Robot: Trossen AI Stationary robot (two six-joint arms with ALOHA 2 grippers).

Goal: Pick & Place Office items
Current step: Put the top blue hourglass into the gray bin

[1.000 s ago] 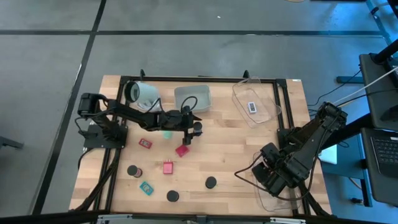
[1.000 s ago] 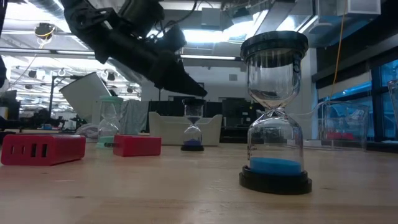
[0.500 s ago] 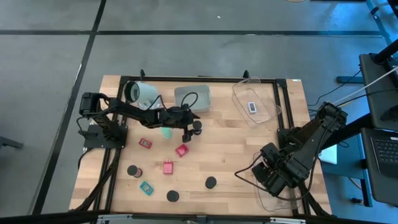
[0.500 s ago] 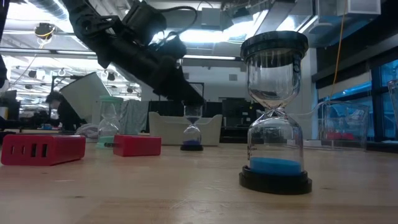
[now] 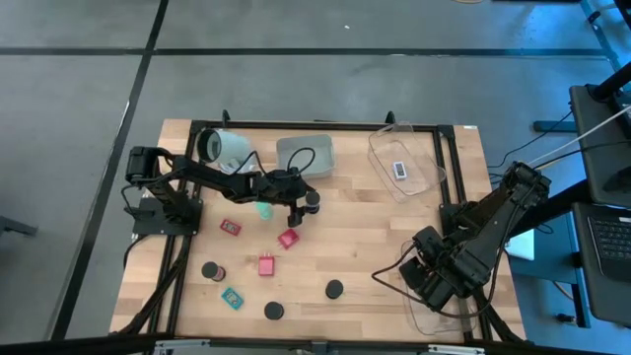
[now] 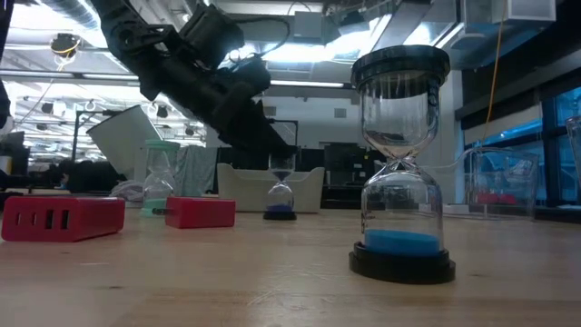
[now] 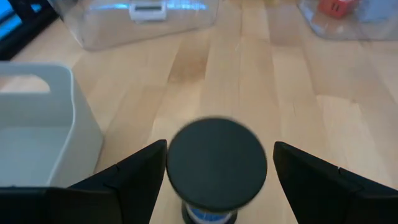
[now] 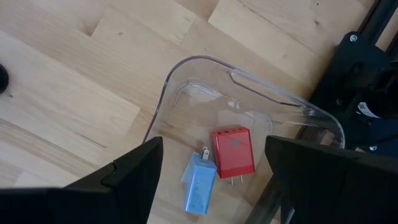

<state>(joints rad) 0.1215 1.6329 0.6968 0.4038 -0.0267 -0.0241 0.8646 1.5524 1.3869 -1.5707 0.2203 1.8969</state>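
The office items lie scattered on the wooden table: red blocks [image 5: 288, 238] [image 5: 266, 264] [image 5: 231, 227], black-capped hourglasses [image 5: 335, 290] [image 5: 273, 311] [image 5: 210, 270], a teal rectangle [image 5: 233, 297] and a green hourglass [image 5: 263, 208]. My left gripper [image 5: 301, 205] is open. Its fingers stand on either side of one upright hourglass's black round cap [image 7: 216, 165], which shows blue sand below. In the low view the left gripper [image 6: 272, 136] hangs just above that hourglass [image 6: 281, 189]. My right gripper [image 8: 214, 146] is open and waits over a clear tray [image 8: 186, 81] at the table's right near corner.
A white cylinder [image 5: 225, 148] lies on its side at the far left. A grey tray [image 5: 306, 156] stands right behind the left gripper. A clear tray [image 5: 404, 163] at far right holds a pale item. A red charger [image 8: 233, 152] and a blue one [image 8: 200, 186] lie in the right arm's tray.
My left gripper has come down toward the small black-capped hourglass near the grey tray, staying open. Nothing on the table has moved.
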